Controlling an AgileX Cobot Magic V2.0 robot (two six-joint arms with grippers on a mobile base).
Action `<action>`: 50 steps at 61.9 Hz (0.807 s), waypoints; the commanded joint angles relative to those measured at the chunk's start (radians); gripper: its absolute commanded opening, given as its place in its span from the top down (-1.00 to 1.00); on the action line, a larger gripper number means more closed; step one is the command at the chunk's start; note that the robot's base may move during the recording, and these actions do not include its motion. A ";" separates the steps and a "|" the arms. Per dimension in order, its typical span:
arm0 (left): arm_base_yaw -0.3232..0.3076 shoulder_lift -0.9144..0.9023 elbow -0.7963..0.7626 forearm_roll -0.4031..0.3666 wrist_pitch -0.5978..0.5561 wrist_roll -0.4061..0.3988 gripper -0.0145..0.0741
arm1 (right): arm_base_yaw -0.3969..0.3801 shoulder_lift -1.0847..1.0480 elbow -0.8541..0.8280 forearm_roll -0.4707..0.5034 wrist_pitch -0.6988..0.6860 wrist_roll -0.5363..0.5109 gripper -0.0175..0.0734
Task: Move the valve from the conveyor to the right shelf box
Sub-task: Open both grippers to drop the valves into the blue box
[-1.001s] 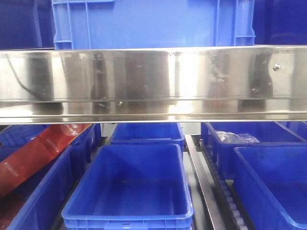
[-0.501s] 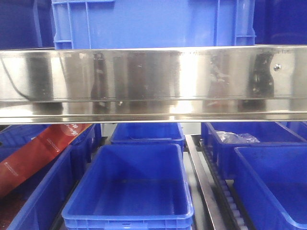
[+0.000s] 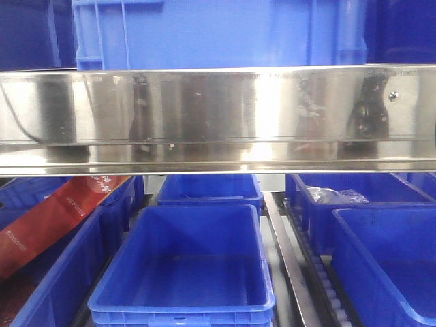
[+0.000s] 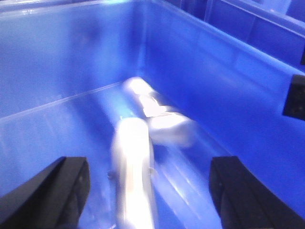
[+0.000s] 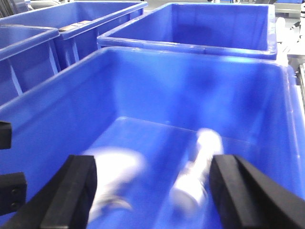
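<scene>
Between the earlier front frames and the current one, the visible changes are in the dark reflections on the stainless shelf rail (image 3: 218,116), which shift slightly, and in the large blue box on top of the rail, whose right edge is now slightly further right; the blue bins below it hold their positions. Below the rail, the front view shows an open blue bin (image 3: 187,262) at centre, a red carton (image 3: 51,221) leaning across the bins at left, and further blue bins at right. The left gripper (image 4: 147,191) sits inside a blue box (image 4: 228,86) with its black fingers (image 4: 52,193) spread wide and nothing between them; a white valve (image 4: 136,176) lies on the box floor between the fingers, blurred, with a second white part (image 4: 162,119) just beyond it. The right gripper (image 5: 152,191) is likewise spread apart and empty inside a blue shelf box (image 5: 157,81); two blurred white parts (image 5: 198,171) lie on the floor of that box, one near each finger. Contact between parts cannot be determined owing to blur.
</scene>
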 commanded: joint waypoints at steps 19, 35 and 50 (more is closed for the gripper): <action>-0.004 -0.020 -0.013 -0.014 -0.055 0.001 0.92 | 0.001 -0.010 -0.010 -0.002 0.014 -0.004 0.99; 0.006 -0.067 -0.013 0.000 -0.021 -0.125 0.92 | -0.034 -0.070 -0.010 -0.002 0.048 -0.004 0.99; -0.033 -0.220 0.045 0.162 -0.031 -0.244 0.92 | -0.045 -0.215 0.038 -0.003 0.134 -0.002 0.99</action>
